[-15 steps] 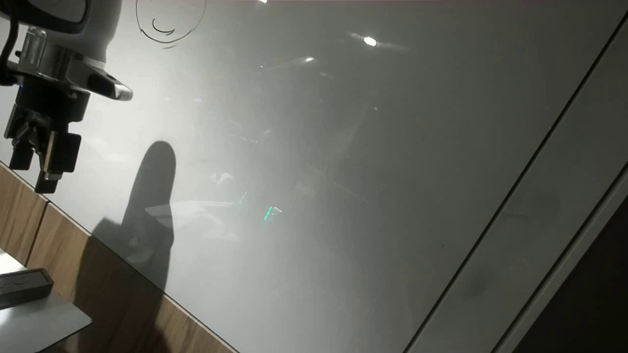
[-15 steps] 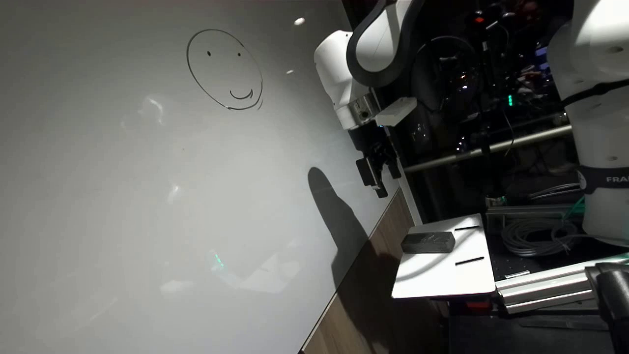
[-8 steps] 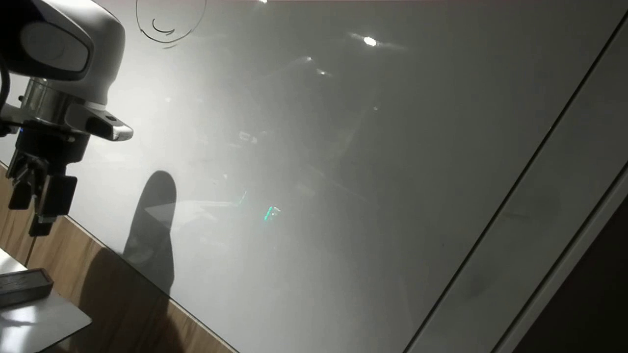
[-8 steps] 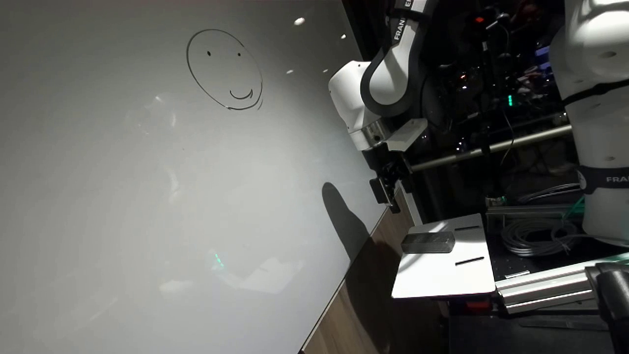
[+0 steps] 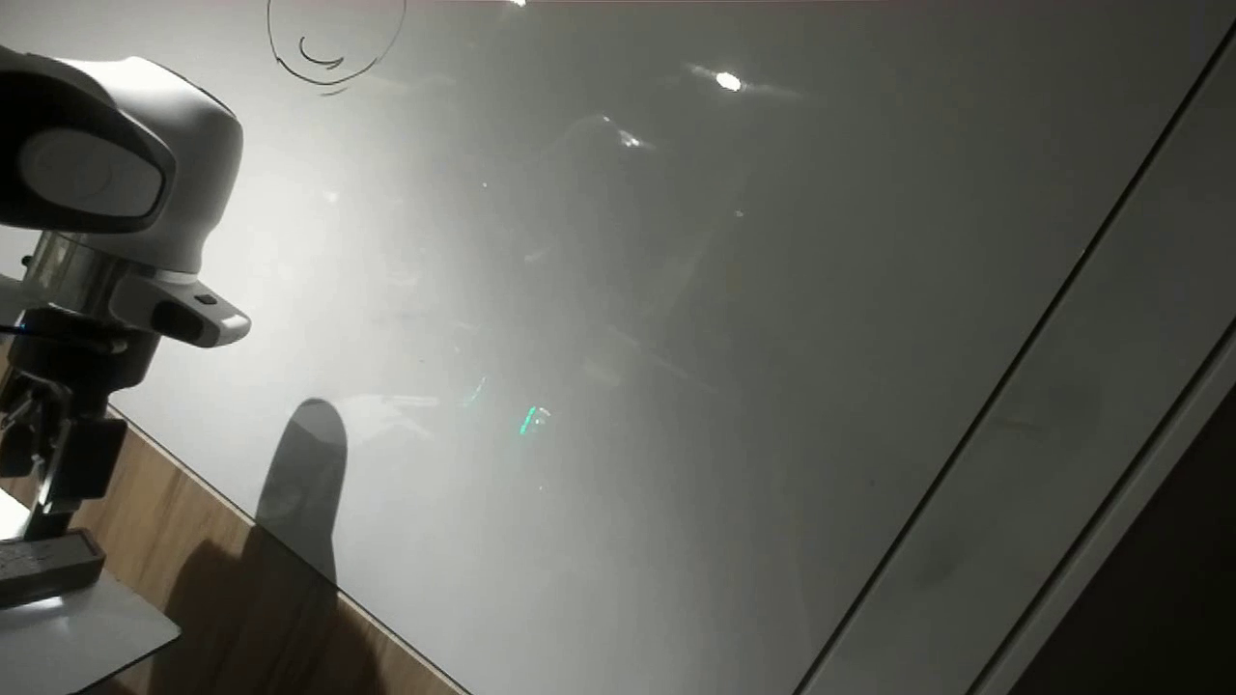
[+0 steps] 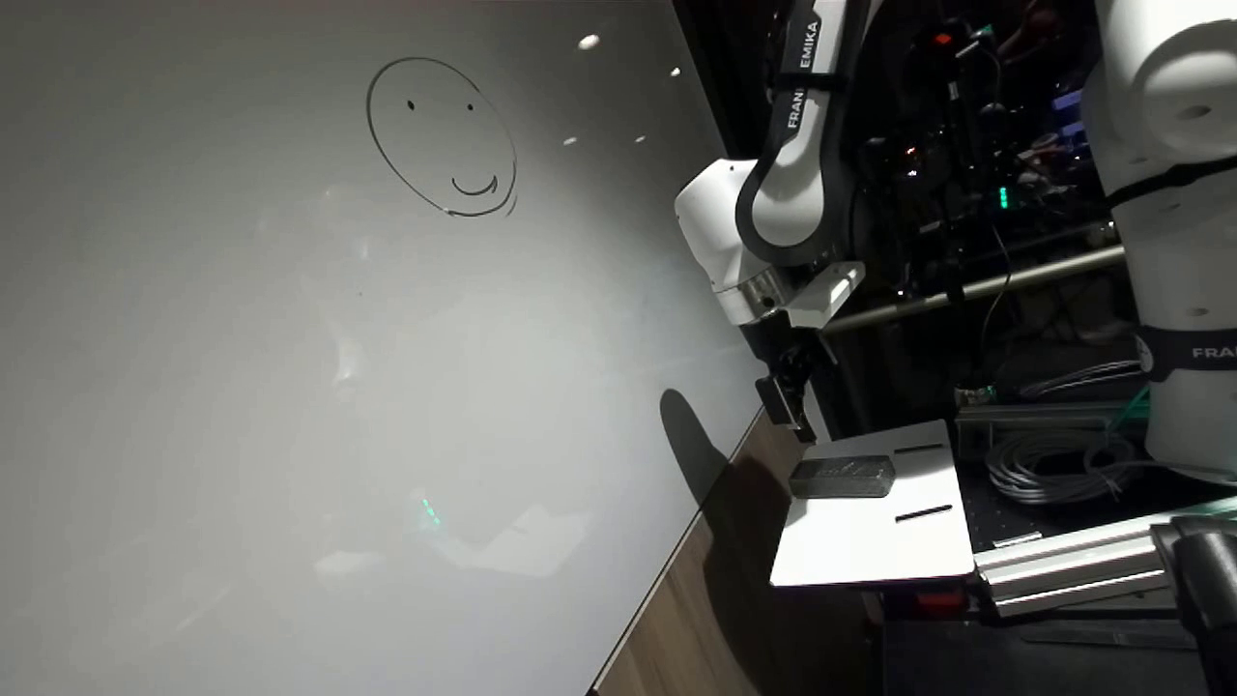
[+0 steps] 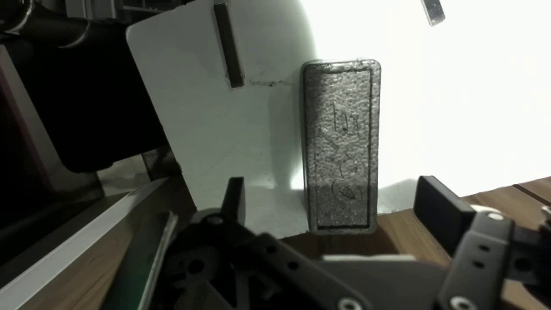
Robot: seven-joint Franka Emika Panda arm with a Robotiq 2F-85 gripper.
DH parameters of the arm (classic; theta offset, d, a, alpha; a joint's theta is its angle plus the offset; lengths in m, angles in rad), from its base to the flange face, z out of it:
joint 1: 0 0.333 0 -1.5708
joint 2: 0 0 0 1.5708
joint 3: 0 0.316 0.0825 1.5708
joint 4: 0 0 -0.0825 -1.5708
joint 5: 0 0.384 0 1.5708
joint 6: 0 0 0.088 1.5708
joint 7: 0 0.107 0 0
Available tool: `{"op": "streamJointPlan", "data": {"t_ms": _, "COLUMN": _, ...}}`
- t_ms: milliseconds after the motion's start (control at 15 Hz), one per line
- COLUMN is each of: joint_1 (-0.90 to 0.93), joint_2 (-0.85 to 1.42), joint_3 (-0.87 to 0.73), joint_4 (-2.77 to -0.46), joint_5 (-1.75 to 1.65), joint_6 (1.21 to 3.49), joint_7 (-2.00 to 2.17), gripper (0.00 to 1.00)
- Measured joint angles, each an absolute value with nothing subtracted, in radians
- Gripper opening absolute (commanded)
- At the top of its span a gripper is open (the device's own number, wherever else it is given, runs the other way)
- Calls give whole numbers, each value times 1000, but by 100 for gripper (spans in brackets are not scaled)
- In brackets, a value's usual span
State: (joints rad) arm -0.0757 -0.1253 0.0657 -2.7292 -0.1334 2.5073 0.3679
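One spread gripper hangs near one block beside two strips.

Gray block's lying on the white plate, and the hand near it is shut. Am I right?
Not quite: the hand isn't shut. The wrist view shows it open, its fingers spread apart. The gray block does lie on the white plate, near the hand.

In an exterior view, you're seeing a coiled cable lying near a silver rail, and wood panelling bordering the whiteboard.
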Motion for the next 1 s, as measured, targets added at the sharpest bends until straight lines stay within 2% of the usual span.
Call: {"op": "streamJointPlan", "data": {"t_ms": 1000, "joint_1": -40, "joint_2": 42, "joint_3": 59, "joint_4": -2732, "joint_5": -133, "joint_6": 2624, "joint_7": 349, "gripper": 100}}
